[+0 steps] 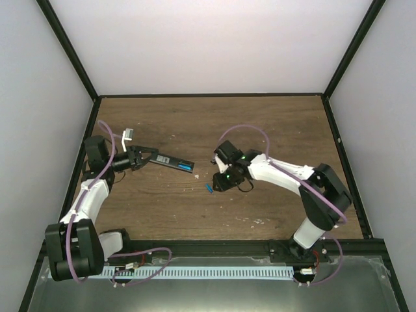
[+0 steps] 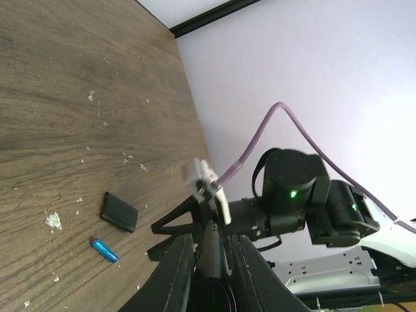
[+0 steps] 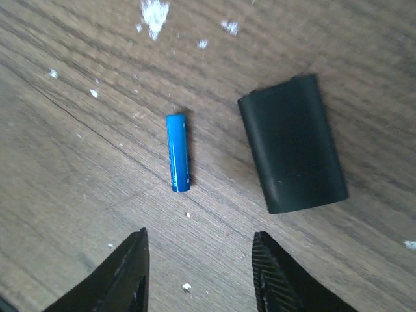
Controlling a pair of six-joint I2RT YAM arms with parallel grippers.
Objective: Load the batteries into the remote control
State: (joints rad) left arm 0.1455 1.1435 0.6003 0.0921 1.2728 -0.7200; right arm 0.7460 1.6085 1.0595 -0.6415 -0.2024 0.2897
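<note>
My left gripper [image 1: 144, 158] is shut on one end of the black remote control [image 1: 174, 164], which lies out to the right over the table. A blue spot [image 1: 188, 168] shows in its bay near the far end. In the left wrist view the remote [image 2: 213, 255] sits between the left gripper's [image 2: 211, 239] jaws. A loose blue battery [image 1: 210, 188] lies on the table and also shows in the left wrist view [image 2: 104, 250]. My right gripper [image 1: 219, 181] hovers over it. In the right wrist view the right gripper [image 3: 201, 273] is open and empty, the battery [image 3: 177, 153] just ahead of its fingers [image 3: 127, 273].
A short black cover piece [image 3: 291, 153] lies beside the battery, to its right in the right wrist view; the left wrist view shows it too [image 2: 119, 212]. Small white specks [image 3: 155, 12] dot the wooden table [image 1: 273, 123]. Black frame rails and white walls [image 1: 208, 39] enclose the table.
</note>
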